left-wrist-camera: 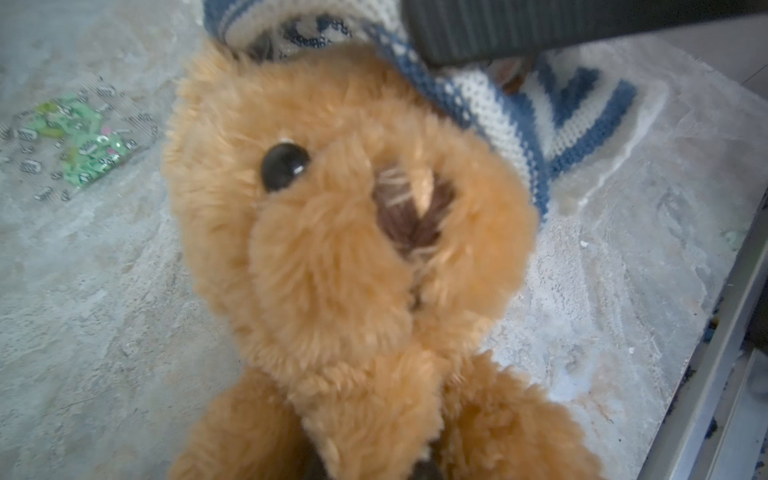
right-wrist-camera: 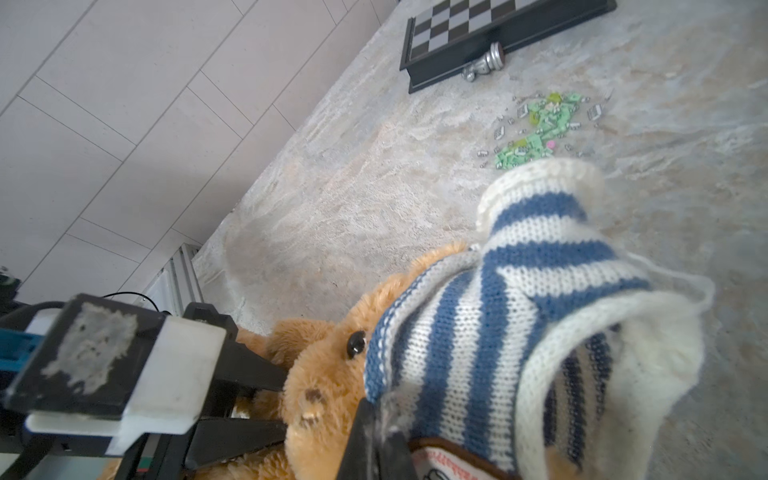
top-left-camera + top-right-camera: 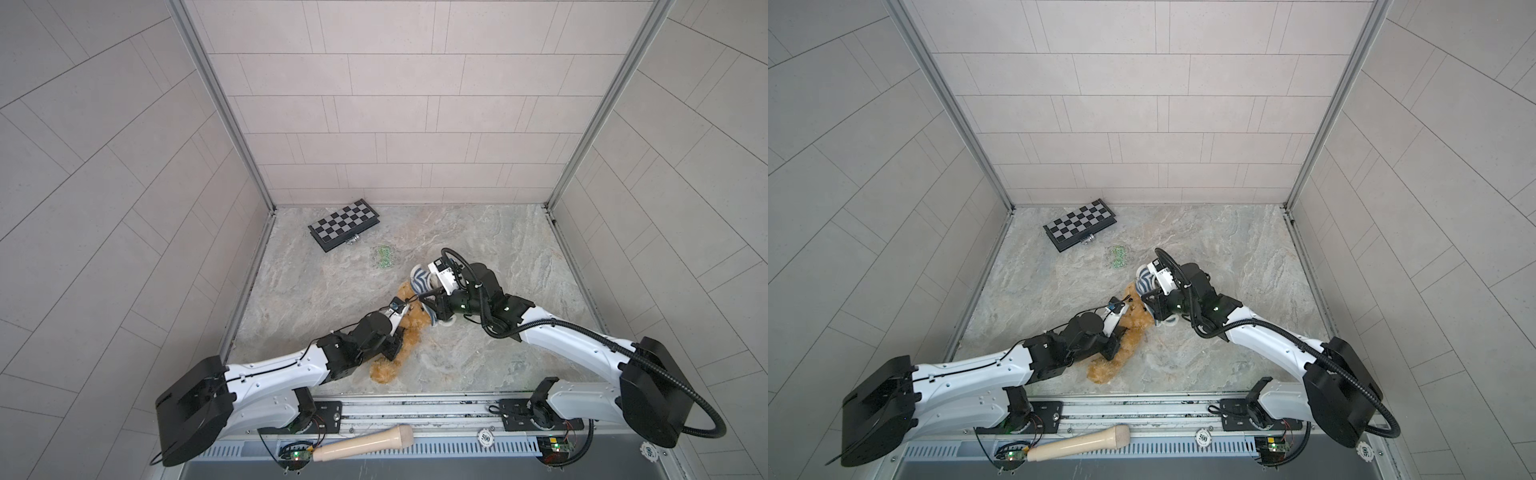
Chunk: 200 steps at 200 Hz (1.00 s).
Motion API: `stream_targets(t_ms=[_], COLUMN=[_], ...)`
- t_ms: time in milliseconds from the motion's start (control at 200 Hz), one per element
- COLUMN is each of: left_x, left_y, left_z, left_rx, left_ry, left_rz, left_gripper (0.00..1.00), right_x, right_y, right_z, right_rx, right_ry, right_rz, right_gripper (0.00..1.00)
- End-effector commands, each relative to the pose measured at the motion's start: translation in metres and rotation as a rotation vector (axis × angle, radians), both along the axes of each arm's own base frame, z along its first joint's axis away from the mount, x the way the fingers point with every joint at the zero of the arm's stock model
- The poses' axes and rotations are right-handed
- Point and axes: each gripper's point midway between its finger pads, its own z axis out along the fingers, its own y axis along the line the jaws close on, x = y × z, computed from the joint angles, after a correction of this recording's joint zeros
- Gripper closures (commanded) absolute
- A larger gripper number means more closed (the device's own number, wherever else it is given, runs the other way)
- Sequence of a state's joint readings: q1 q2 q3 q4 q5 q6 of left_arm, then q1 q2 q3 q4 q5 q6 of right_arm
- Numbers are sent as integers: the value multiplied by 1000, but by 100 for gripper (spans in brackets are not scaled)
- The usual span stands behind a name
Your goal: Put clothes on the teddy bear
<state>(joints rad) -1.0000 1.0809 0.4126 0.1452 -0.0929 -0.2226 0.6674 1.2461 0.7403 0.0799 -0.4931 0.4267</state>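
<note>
The teddy bear lies on the marble table, head toward the back. My left gripper is shut on its torso; only fur and two dark finger stubs show at the left gripper. The bear's face fills the left wrist view. A blue-and-white striped knit sweater sits over the top of the bear's head. My right gripper is shut on the sweater's hem beside the bear's eye.
A folded chessboard with a silver chess piece lies at the back left. A scatter of small green bits sits just behind the sweater. A wooden handle and poker chips rest on the front rail. Tiled walls enclose three sides.
</note>
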Motion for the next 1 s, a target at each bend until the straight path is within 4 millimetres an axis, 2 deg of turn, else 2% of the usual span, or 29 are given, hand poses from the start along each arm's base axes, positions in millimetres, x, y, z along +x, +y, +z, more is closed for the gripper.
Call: stream_targets(t_ms=[0,110,380,816,996], left_x=[9,9,13,8,5], left_y=[-7,-3,7,32,40], left_z=[40,55,89,107,121], left_rx=[-103,-145,-216,-261,-281], left_ry=[-153,-221,-355,-443,-481], left_rz=[1,7,35,87,94], left_gripper=[100,100,100,100,100], right_x=[-5,-7,-16,-38,-50], right_y=[-1,2,10,18,22], right_z=[19,33,60,103,119], right_rx=[-16,-15,-64,-121,-136], right_ry=[-50,-105,-163,-288,-339], right_rz=[11,10,39,56,94], right_gripper=[100,100,91,82,78])
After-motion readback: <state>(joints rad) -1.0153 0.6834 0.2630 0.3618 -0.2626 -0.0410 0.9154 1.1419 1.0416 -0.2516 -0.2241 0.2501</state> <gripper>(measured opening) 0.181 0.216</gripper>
